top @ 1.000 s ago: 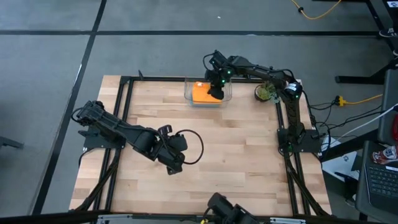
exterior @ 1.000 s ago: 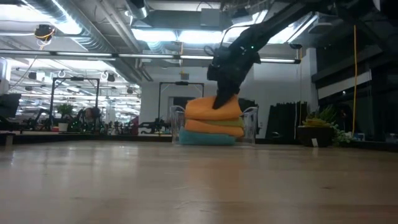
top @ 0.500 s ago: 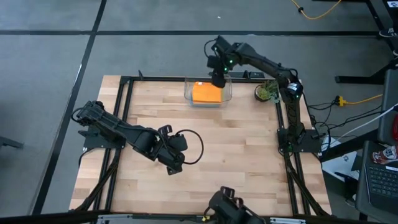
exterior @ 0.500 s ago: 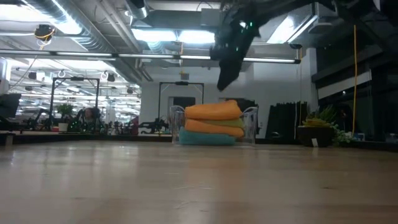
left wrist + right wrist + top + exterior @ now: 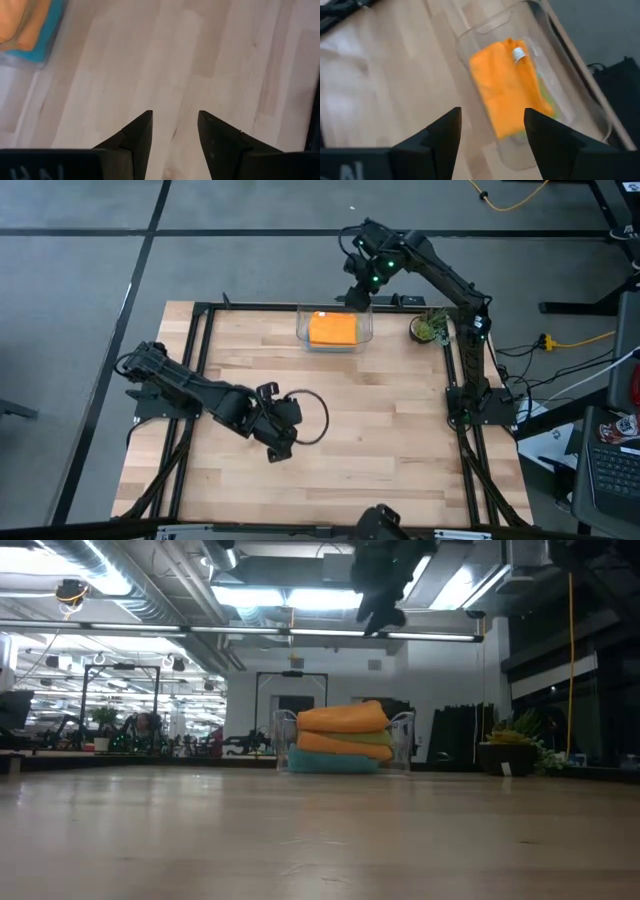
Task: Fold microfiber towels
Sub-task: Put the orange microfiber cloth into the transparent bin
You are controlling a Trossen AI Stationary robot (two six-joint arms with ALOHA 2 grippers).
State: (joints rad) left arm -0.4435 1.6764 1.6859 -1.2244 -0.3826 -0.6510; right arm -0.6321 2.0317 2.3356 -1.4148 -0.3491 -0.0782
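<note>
Four microfiber towels (image 5: pixel 333 330) folded and stacked in the clear bin (image 5: pixel 366 326), below and just ahead of the raised right hand (image 5: pixel 357 293), fingers spread and empty. Soft, light, limp, likely to sag and unfold; best pinched at a folded edge. Left hand (image 5: pixel 275 448) open, empty, over the worktop (image 5: pixel 380 430), well apart.

In the high view mostly the top orange towel (image 5: pixel 333 330) of the stack shows in the clear bin (image 5: pixel 365 335) at the table's far edge; the towels under it are mostly covered. The left wrist view cuts the stack off at a corner, leaving a blurred orange and teal towel (image 5: pixel 35 50) edge. In the low view the right gripper (image 5: pixel 385 615) is a dark silhouette, its fingers indistinct.
</note>
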